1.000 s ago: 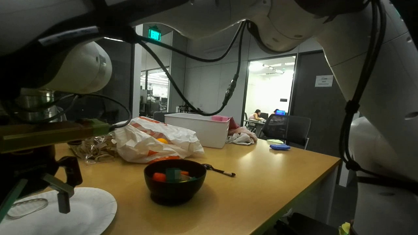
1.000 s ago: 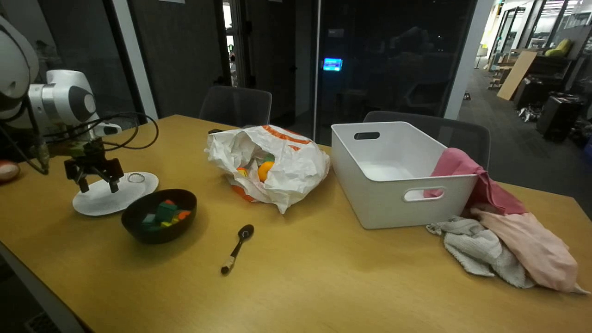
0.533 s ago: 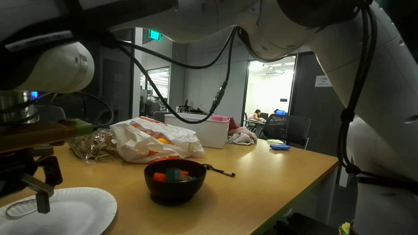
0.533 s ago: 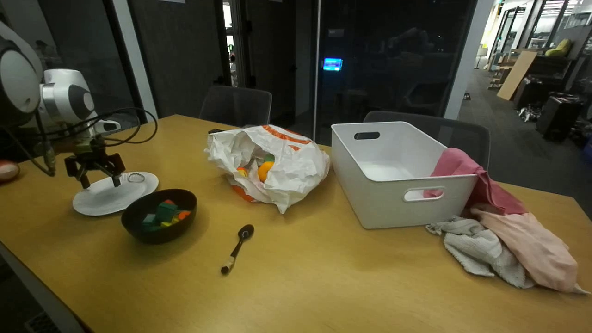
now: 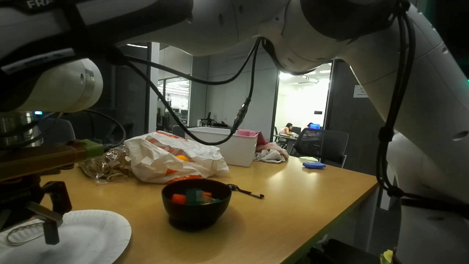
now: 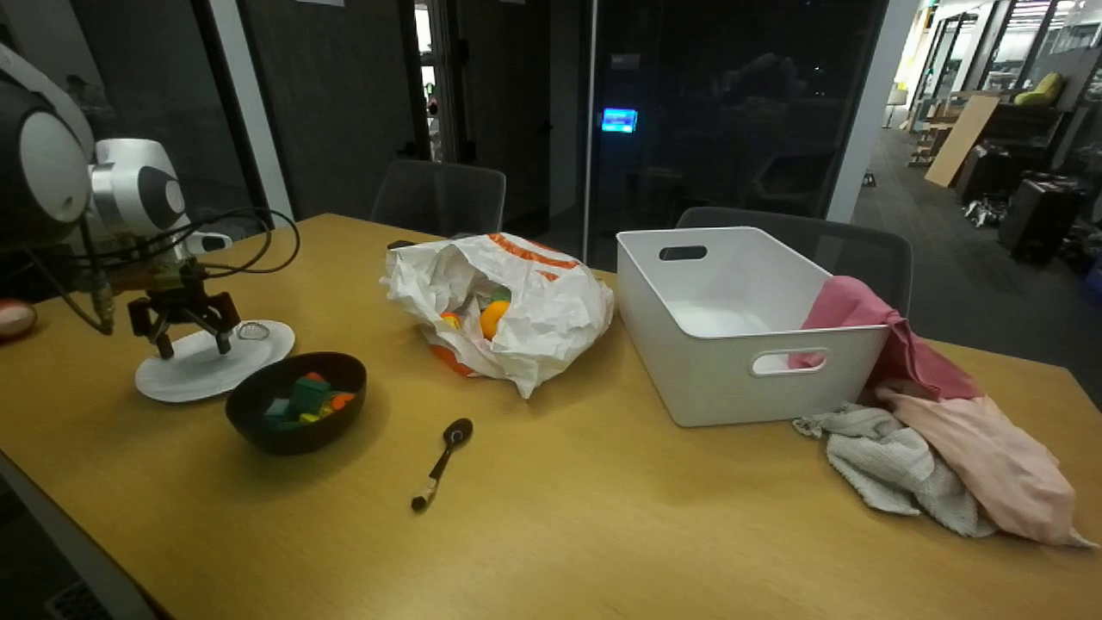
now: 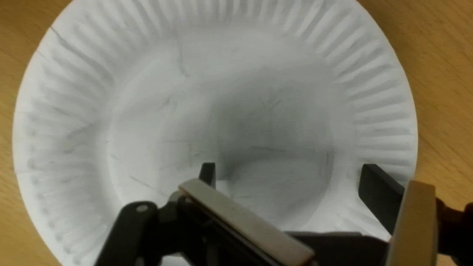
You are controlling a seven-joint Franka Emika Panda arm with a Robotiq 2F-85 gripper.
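Observation:
Over a white paper plate (image 7: 92,55), my gripper (image 7: 288,171) stands open, its two dark fingertips wide apart with only plate surface seen between them. In an exterior view the gripper (image 6: 195,344) points down above that plate; whether the tips touch it I cannot tell. A thin loop like a rubber band (image 6: 253,330) lies on the plate's far part, and the wrist view does not show it. Beside the plate stands a black bowl (image 6: 297,439) holding several coloured blocks (image 6: 310,396). One finger (image 5: 51,233) shows at the left of an exterior view, in front of the plate (image 5: 102,238).
A black spoon (image 6: 443,461) lies near the bowl. Farther off are a crumpled white bag (image 6: 551,319) with orange items inside, a white bin (image 6: 732,379), and pink and grey cloths (image 6: 895,465). A clear plastic bag (image 5: 110,167) and a blue object (image 5: 314,165) also rest on the table.
The arm has shifted sideways over the plate, leftward in one exterior picture and slightly rightward in another, and has come down a little in the last half second. The jaws stayed open.

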